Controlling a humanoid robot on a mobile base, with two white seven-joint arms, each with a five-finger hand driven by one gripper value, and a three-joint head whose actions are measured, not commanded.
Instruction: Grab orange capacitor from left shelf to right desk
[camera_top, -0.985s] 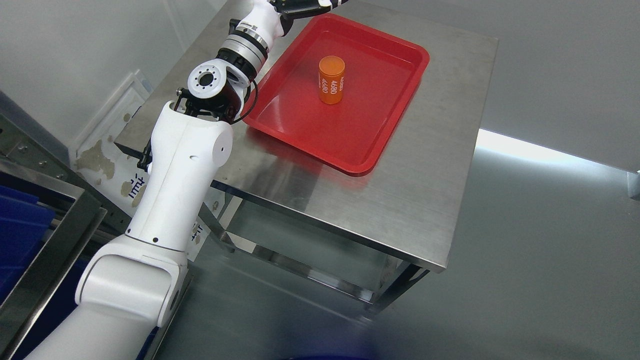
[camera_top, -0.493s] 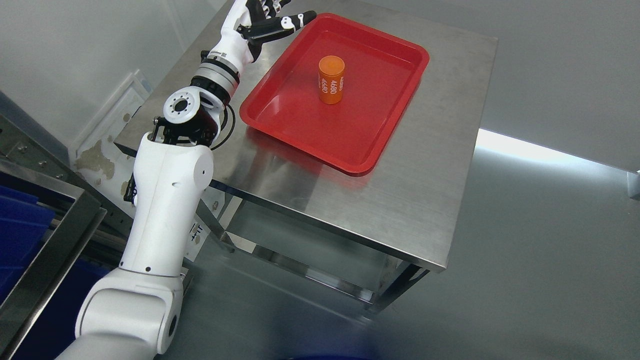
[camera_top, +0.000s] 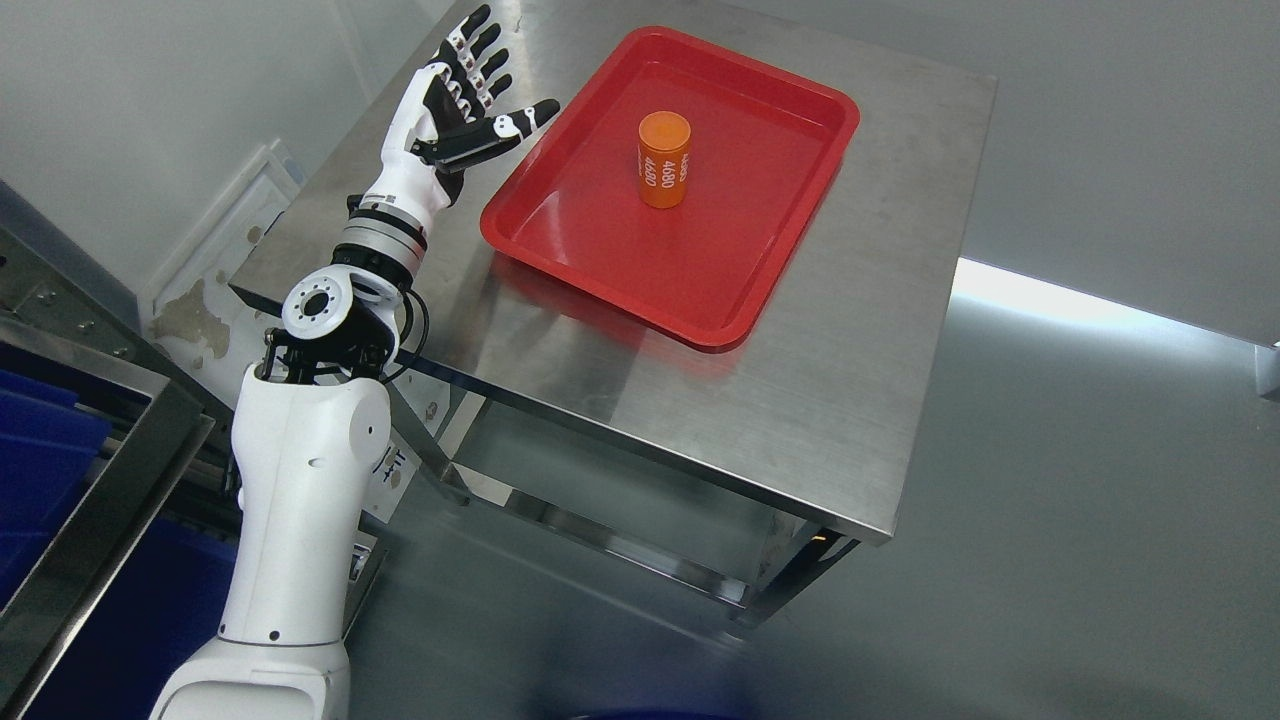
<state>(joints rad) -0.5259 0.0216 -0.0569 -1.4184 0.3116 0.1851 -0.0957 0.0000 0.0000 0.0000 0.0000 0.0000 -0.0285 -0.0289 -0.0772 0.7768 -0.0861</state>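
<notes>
An orange capacitor, a cylinder with white "4680" print, stands upright in a red tray on the steel desk. My left hand is over the desk's left part, to the left of the tray and apart from it. Its fingers are spread and it holds nothing. The white left arm rises from the lower left. My right arm is out of view.
A steel shelf frame with blue bins stands at the lower left. A chipped white panel leans behind the desk's left edge. Grey floor lies to the right and below the desk.
My left hand has drawn back down and to the left, from over the tray's far left corner to the desk left of the tray. The capacitor has stayed in place.
</notes>
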